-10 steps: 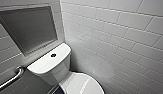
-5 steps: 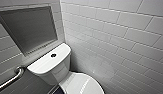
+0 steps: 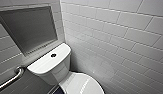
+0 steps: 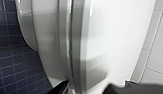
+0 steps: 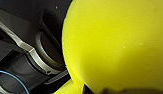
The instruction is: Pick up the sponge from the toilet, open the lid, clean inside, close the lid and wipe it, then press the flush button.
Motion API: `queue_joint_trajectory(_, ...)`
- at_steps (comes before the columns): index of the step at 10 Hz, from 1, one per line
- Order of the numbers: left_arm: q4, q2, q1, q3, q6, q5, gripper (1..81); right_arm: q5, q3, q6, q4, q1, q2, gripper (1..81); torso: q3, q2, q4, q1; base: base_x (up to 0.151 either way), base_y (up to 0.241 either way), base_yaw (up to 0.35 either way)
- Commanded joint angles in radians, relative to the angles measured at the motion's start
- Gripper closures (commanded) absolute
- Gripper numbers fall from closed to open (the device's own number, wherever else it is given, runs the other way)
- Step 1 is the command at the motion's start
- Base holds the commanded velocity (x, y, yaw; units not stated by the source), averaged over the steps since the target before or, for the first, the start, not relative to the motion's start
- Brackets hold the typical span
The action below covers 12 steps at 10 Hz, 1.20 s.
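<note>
Right wrist view has the sponge [image 5: 114,42] hard against the lens, bright yellow, with dark parts of the robot behind it. The right gripper [image 5: 107,91] is clamped on it: a dark tip bites into the sponge's edge.

On the left wrist camera, the left gripper [image 4: 90,89] shows as two dark tips standing apart. The rim of the lid [image 4: 117,37] lies between them in the picture; whether either tip touches it cannot be told. The lid is down, flat on the seat of the toilet [image 4: 44,37], whose white bowl curves away over a dark blue tiled floor [image 4: 7,62]. Pale wall tiles [image 4: 157,50] run along the lid's other side.

From the head camera, the closed lid [image 3: 82,86] sits below the tank. The flush button [image 3: 53,55] is a dark round spot in the middle of the tank top. A metal grab rail [image 3: 12,77] is fixed to the wall beside the tank, a grey recessed panel [image 3: 29,30] sits above it, and white brick tiles [image 3: 117,37] cover the adjoining wall.
</note>
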Motion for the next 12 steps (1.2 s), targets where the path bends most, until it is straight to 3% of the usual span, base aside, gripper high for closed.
queue_joint_trajectory(1, 0.028, 0.018, -0.105, 0.011, 0.001, 0.013, 1.0, -0.076, 0.008, 0.001, -0.01, -0.025, -0.003, 81.1, 0.0, 0.0, 0.0, 0.0, 0.0, 0.0, 0.0)
queue_joint_trajectory(4, 0.039, -0.009, -0.106, 0.077, 0.001, 0.012, 1.0, -0.079, 0.008, 0.001, -0.008, -0.017, -0.003, 81.1, 0.0, 0.0, 0.0, 0.0, 0.0, 0.0, 0.0)
queue_joint_trajectory(6, 0.05, -0.021, -0.108, 0.1, -0.001, -0.036, 1.0, -0.079, 0.008, 0.001, -0.01, -0.019, 0.0, 81.1, 0.0, 0.0, 0.0, 0.0, 0.0, 0.0, 0.0)
queue_joint_trajectory(12, 0.089, 0.051, -0.114, -0.024, 0.001, -0.036, 1.0, -0.079, 0.008, 0.002, -0.008, -0.017, -0.001, 81.1, 0.0, 0.0, 0.0, 0.0, 0.0, 0.0, 0.0)
